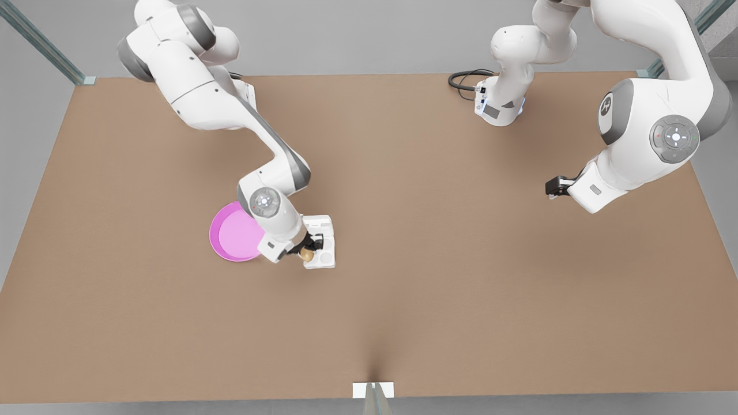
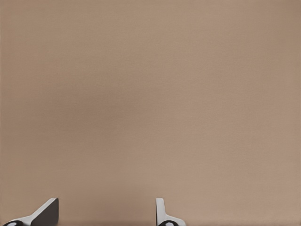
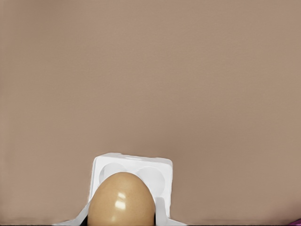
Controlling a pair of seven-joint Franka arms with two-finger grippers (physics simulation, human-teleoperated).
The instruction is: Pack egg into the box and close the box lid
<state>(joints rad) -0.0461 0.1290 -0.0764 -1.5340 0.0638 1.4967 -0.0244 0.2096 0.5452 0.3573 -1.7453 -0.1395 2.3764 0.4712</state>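
The tan egg (image 1: 307,254) is held in my right gripper (image 1: 304,249), which is shut on it just over the near-left cup of the white box (image 1: 327,257). In the right wrist view the egg (image 3: 121,200) sits right in front of the box (image 3: 134,165), covering part of its round cups. The box lid (image 1: 319,223) lies open and flat on the far side of the cups. My left gripper (image 1: 552,187) waits high over bare table at the front view's right. It is open, and its fingers (image 2: 46,213) stand far apart with nothing between them.
A round pink plate (image 1: 230,236) lies on the table just to the front view's left of the box, partly under the right arm. A black cable (image 1: 464,78) loops at the far edge. A white bracket (image 1: 373,389) sits at the near edge.
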